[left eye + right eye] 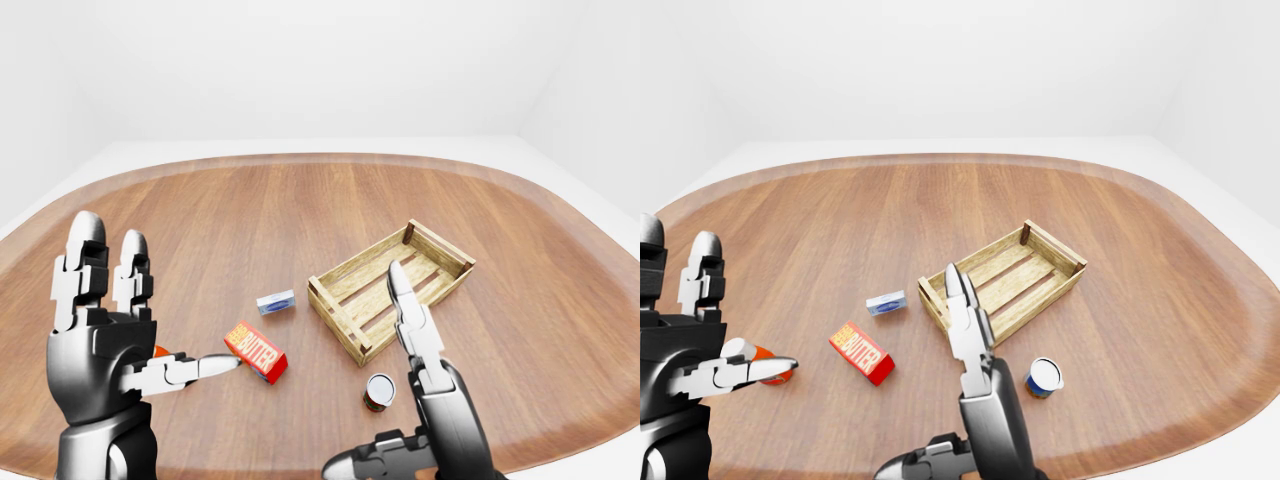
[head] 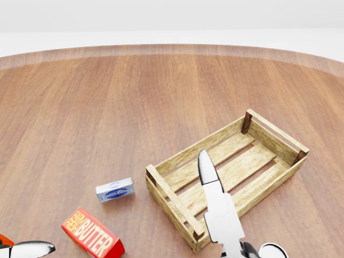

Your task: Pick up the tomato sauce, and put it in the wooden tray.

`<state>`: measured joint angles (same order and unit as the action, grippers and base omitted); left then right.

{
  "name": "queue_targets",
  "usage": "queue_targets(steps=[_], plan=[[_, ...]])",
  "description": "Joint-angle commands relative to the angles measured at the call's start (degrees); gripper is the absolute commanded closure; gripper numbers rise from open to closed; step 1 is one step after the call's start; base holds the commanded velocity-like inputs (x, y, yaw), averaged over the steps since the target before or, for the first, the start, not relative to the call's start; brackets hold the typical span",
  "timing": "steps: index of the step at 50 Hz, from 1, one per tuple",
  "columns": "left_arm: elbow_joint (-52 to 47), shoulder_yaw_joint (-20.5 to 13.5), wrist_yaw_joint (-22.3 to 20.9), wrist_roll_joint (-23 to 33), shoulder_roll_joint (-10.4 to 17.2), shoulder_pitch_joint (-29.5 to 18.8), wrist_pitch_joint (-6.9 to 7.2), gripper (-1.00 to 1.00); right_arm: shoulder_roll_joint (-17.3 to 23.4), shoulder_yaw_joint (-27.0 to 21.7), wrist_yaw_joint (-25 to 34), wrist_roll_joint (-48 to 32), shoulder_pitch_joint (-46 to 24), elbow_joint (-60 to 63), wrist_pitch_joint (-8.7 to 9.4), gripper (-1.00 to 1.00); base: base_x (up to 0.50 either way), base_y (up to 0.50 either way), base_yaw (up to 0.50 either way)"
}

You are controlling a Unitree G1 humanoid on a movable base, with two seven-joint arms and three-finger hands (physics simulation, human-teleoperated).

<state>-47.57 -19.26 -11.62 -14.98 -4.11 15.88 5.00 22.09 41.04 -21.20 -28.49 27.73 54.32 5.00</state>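
A rounded wooden surface [image 1: 240, 200] fills the left-eye view, with a robot hand raised at each lower corner

At far left the left hand [image 1: 100, 345] stands upright, two fingers pointing up and the thumb stretched sideways to the right; it is spread open and grips nothing. Just behind that thumb a small red-orange object [image 1: 762, 353] peeks out, resting on the surface. Only a sliver shows, so I cannot tell for sure what it is, but it may be the tomato sauce, which would explain why this hand hovers so close to it

Next to the right lies a red butter box [image 1: 256, 351] flat on the surface, label up, and a little above it a small pale blue and white packet [image 1: 276, 302]. Both sit apart from each other and from everything else

Right of centre the wooden tray [image 1: 437, 244], a slatted crate set at an angle, holds nothing; it is open-topped and ready to receive the item

The right hand [image 1: 412, 325] rises from the bottom edge across the tray's near corner, fingers extended straight and together, with nothing in its hold. Beside its wrist a small tin can [image 1: 1044, 377] with a blue label stands upright near the surface's bottom edge, clear of the tray

The sauce is not yet in the tray, so the pick-up seems still to come
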Motion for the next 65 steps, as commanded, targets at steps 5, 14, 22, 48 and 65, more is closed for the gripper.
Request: queue_targets(steps=[5, 14, 22, 48, 65], plan=[[-0.2, 0.2, -0.1, 0.2, -0.1, 0.2, 0.00, -0.99, 0.3, 1.6, -0.1, -3.4, -0.2, -1.4, 0.00, -1.00, 0.00, 0.00, 0.00], [-0.3, -0.1, -0.1, -0.1, -0.1, 0.1, 0.00, -0.99, 0.9, 1.6, 0.3, -3.5, 0.3, -0.3, 0.00, -1.00, 0.00, 0.00, 0.00], [-0.5, 0.0, -0.1, 0.0, -0.1, 0.2, 0.00, -0.99, 2.1, 1.5, 0.3, -3.1, 1.3, -0.5, 0.00, -1.00, 0.00, 0.00, 0.00], [-0.5, 0.2, -0.4, 0.3, -0.3, 0.5, 0.00, -0.99, 4.2, 3.0, 0.5, -6.0, 2.5, -2.2, 0.00, -1.00, 0.00, 0.00, 0.00], [-0.6, 0.6, -0.4, 0.6, -0.3, 0.5, 0.00, -0.98, 4.9, 2.8, 0.5, -5.7, 3.3, -1.7, 0.00, -1.00, 0.00, 0.00, 0.00]])
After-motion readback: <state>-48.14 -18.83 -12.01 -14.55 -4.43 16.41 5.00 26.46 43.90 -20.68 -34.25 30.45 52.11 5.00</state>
